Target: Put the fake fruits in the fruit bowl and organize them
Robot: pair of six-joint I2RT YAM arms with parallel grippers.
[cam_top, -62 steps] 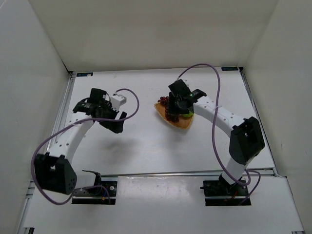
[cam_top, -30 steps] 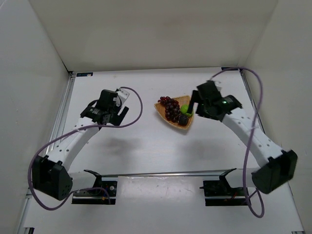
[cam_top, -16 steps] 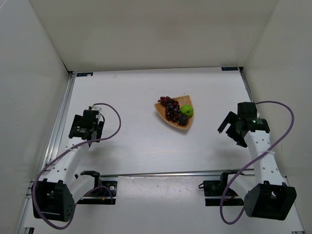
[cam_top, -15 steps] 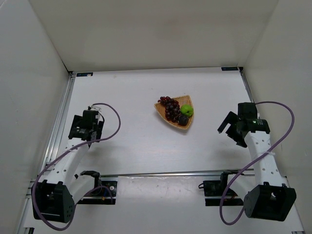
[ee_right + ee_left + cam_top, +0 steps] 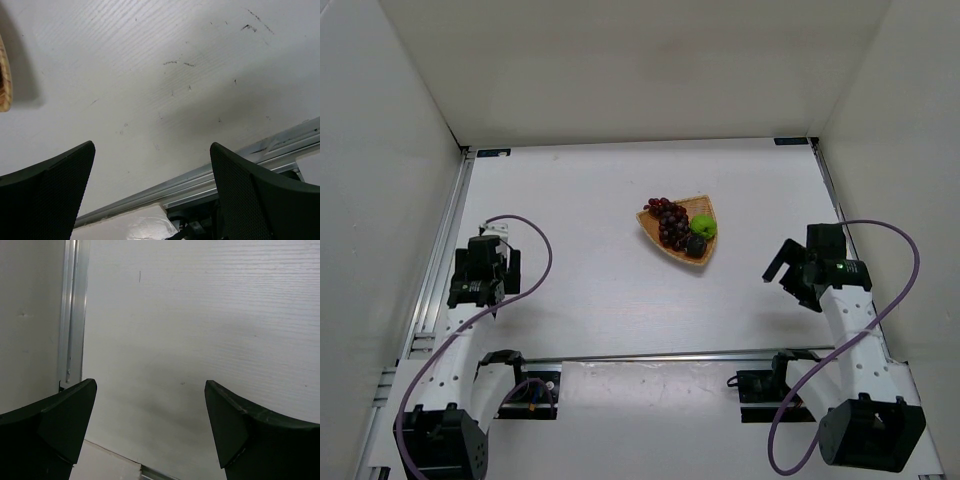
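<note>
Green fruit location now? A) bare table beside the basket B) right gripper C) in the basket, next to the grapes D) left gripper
C: the green fruit sits inside the fruit bowl, right beside the grape bunch.

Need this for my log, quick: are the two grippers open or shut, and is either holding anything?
Left gripper: open, holding nothing.
Right gripper: open, holding nothing.
</note>
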